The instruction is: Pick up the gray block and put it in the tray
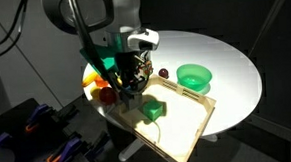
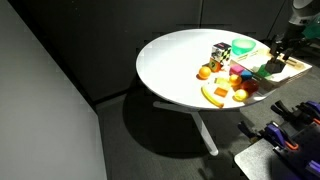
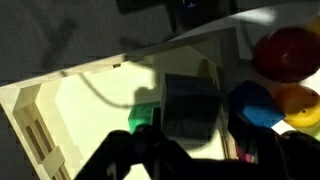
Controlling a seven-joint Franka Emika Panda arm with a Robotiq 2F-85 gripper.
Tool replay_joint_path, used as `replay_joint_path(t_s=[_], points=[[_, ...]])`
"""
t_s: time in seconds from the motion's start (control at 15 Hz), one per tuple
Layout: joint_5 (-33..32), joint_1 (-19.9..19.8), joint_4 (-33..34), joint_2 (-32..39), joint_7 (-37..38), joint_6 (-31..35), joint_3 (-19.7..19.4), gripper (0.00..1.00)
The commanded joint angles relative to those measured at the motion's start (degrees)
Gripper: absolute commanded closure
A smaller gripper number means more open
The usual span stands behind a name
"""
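In the wrist view the gray block (image 3: pixel 190 105) sits between my gripper's (image 3: pixel 190 140) dark fingers. It looks larger and nearer than the green cube (image 3: pixel 145 115), so it is above the surface. The gripper is opening. Below lies the light wood tray (image 3: pixel 70 110), and the block hangs over the tray's side next to the toys. In an exterior view the gripper (image 1: pixel 133 84) is at the tray's (image 1: pixel 183 119) near-left edge, close to the green cube (image 1: pixel 152 109) that lies in the tray. The block is hard to make out there.
A round green bowl (image 1: pixel 194 76) stands beside the tray. Toy fruits in red, orange and yellow (image 1: pixel 96 86) lie beside the gripper, with blue and red toys (image 3: pixel 255 105) close to the right finger. A patterned cube (image 2: pixel 218 53) stands further off. The round white table's edge (image 2: pixel 160 85) is near.
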Motion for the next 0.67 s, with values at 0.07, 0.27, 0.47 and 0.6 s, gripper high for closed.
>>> replay_joint_path(t_s=[0.07,0.27,0.47,0.6], points=[[1.7,-0.3,1.2,0.3,-2.4,-1.3,0.4,0.00],[1.7,-0.2,1.2,0.3,-2.6,-1.3,0.6,0.00],[1.8,0.1,1.0,-0.1,-2.6,-1.4,1.1,0.00],[1.2,0.6,0.9,-1.1,-2.1,-1.8,1.6,0.00]])
